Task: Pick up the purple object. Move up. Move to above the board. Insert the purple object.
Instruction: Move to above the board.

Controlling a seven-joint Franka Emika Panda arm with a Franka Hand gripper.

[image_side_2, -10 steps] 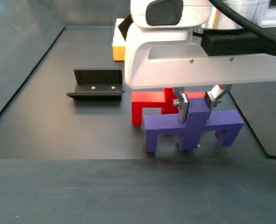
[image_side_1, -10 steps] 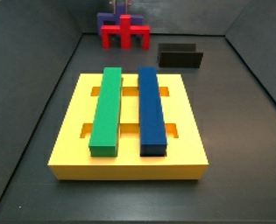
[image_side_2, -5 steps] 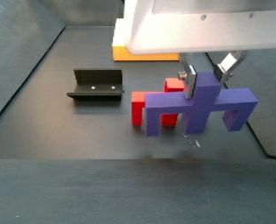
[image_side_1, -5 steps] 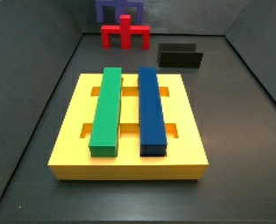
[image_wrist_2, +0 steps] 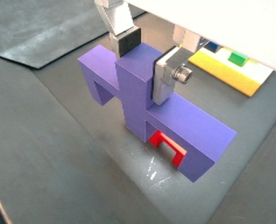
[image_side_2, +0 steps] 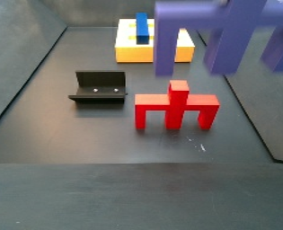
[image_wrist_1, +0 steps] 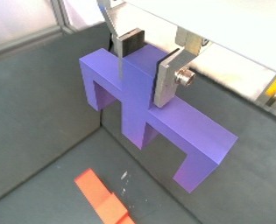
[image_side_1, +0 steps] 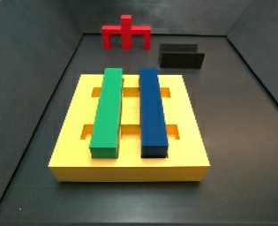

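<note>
The purple object [image_wrist_1: 146, 109] hangs in my gripper [image_wrist_1: 150, 59], which is shut on its raised central post; both wrist views show the silver fingers [image_wrist_2: 168, 77] clamping the post. In a side view the purple object [image_side_2: 222, 27] is high in the air, blurred, above the red piece. The gripper itself is above that frame's edge. The yellow board [image_side_1: 71, 132] lies on the floor with a green bar and a dark-blue bar in its slots. It also shows far off in a side view [image_side_2: 135, 54] and in a wrist view [image_wrist_2: 228, 72].
A red piece [image_side_2: 176, 106] of similar shape stands on the floor below the purple object; it also shows in a side view [image_side_1: 125, 33]. The black fixture [image_side_2: 98, 87] stands on the floor between it and the board. Grey walls enclose the floor.
The gripper has lifted the purple object from the floor beside the red piece, high into the air. It has risen out of the top of one side view.
</note>
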